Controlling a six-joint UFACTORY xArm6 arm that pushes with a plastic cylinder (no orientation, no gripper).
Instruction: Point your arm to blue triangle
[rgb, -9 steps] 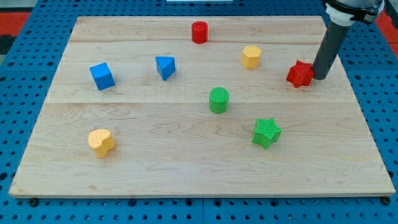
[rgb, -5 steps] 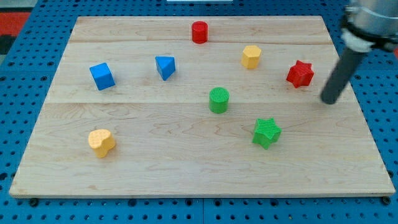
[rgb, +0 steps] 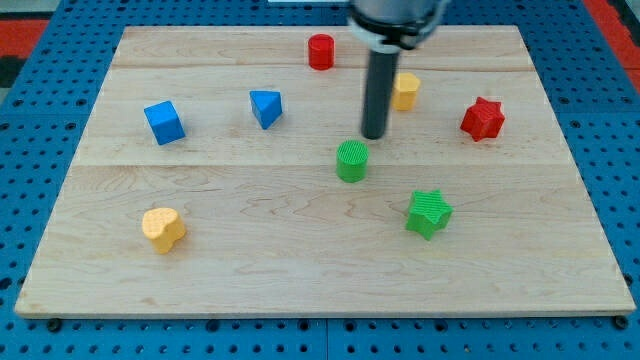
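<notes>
Rod and tip are seen near the middle of the board (rgb: 560, 210); no fingers or jaws exist on this arm, so nothing can be held or opened, only pushed or pointed at. The tip (rgb: 373, 136) is placed just above the green cylinder (rgb: 352, 160), apart from it, and the yellow block (rgb: 404, 90) is partly hidden behind the rod on the view's right. The blue triangle (rgb: 266, 107), the thing of the task, is found well to the view's left of the tip and a little higher, standing free with open wood between. This position is judged as a midway point: the target is not yet reached. The blue cube (rgb: 164, 122) lies farther left, and the red cylinder (rgb: 320, 50) and red star (rgb: 483, 118) are not touched.
</notes>
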